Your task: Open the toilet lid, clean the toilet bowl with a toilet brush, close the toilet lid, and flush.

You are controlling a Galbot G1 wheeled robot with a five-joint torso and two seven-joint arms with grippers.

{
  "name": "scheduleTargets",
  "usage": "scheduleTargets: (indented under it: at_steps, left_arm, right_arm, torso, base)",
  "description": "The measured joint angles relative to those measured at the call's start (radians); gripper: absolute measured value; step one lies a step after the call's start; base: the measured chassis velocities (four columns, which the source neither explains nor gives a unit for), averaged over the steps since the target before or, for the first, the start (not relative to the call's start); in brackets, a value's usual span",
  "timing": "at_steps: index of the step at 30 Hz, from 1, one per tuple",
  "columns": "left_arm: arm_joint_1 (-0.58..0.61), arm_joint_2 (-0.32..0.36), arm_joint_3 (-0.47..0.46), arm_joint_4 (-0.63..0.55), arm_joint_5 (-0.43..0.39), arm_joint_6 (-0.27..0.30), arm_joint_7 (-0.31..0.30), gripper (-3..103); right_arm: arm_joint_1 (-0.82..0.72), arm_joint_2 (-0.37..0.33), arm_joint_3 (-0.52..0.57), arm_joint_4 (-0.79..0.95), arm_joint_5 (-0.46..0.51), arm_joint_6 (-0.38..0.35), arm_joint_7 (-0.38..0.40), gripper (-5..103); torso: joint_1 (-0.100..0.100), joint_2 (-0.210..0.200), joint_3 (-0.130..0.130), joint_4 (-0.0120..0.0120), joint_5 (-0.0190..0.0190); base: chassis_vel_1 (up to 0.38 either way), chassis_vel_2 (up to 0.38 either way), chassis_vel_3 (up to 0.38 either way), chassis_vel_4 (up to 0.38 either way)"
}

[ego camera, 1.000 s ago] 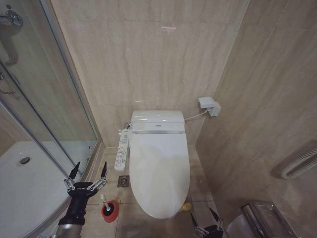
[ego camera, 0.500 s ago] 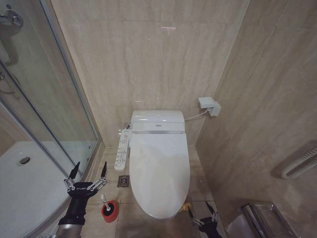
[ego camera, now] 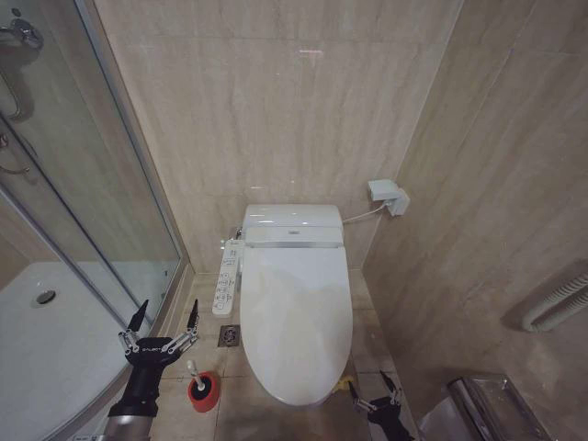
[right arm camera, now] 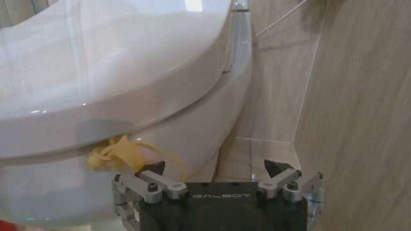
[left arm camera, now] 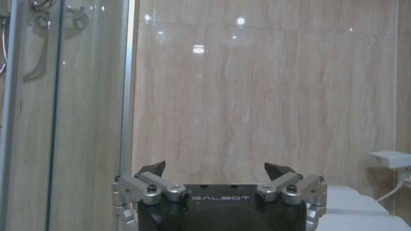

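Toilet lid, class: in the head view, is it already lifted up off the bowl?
No. The toilet lid lies flat and closed, and the right gripper is open beside its front edge.

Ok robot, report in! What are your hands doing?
Right gripper open, low by the yellow strap. Left gripper open, above the toilet brush. Toilet lid shut.

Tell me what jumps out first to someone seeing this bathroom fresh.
The closed toilet lid, glossy white, dominates the middle of the floor between the glass shower and the tiled wall. The right gripper sits low, fingers open, beside the yellow strap at the lid's front edge. The left gripper hovers open above the toilet brush standing in its red holder.
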Motion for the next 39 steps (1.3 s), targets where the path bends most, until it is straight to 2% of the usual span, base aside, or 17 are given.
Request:
scheduleTargets:
  at_steps: [15, 16, 22, 23, 29, 30, 38, 39]
  left_arm:
    - [0.000, 0.000, 0.000, 0.000, 0.000, 0.000, 0.000, 100]
    - [0.000, 0.000, 0.000, 0.000, 0.000, 0.000, 0.000, 100]
    - [0.000, 0.000, 0.000, 0.000, 0.000, 0.000, 0.000, 100]
    - [0.000, 0.000, 0.000, 0.000, 0.000, 0.000, 0.000, 100]
    - [0.000, 0.000, 0.000, 0.000, 0.000, 0.000, 0.000, 100]
    - [0.000, 0.000, 0.000, 0.000, 0.000, 0.000, 0.000, 100]
    - [0.000, 0.000, 0.000, 0.000, 0.000, 0.000, 0.000, 100]
    - [0.000, 0.000, 0.000, 0.000, 0.000, 0.000, 0.000, 100]
  right_arm:
    - [0.011, -0.007, -0.006, 0.000, 0.024, 0.011, -0.011, 100]
    - [0.009, -0.008, -0.005, 0.000, 0.025, 0.014, -0.013, 85]
    - [0.000, -0.006, -0.004, -0.004, 0.025, 0.026, -0.019, 85]
    - [-0.002, -0.005, -0.004, -0.004, 0.025, 0.027, -0.020, 58]
    - [-0.007, -0.006, -0.005, 0.002, 0.029, 0.029, -0.026, 58]
    - [-0.008, -0.005, -0.005, 0.003, 0.030, 0.029, -0.026, 31]
    - [-0.016, -0.003, -0.006, 0.012, 0.032, 0.029, -0.028, 31]
    - [-0.020, -0.003, -0.005, 0.020, 0.034, 0.029, -0.030, 4]
  torso:
    - [0.000, 0.000, 0.000, 0.0000, -0.0001]
    - [0.000, 0.000, 0.000, 0.0000, -0.0001]
    - [0.000, 0.000, 0.000, 0.0000, 0.0000]
    - [0.000, 0.000, 0.000, 0.0000, 0.0000]
    - [0.000, 0.000, 0.000, 0.0000, 0.0000]
    - [0.000, 0.000, 0.000, 0.0000, 0.0000]
    - [0.000, 0.000, 0.000, 0.0000, 0.0000]
    - [0.000, 0.000, 0.000, 0.0000, 0.0000]
  base:
    - [0.000, 0.000, 0.000, 0.000]
    - [0.000, 0.000, 0.000, 0.000]
    - [0.000, 0.000, 0.000, 0.000]
    - [0.000, 0.000, 0.000, 0.000]
    - [0.000, 0.000, 0.000, 0.000]
    - [0.000, 0.000, 0.000, 0.000]
    - [0.000, 0.000, 0.000, 0.000]
    - [0.000, 0.000, 0.000, 0.000]
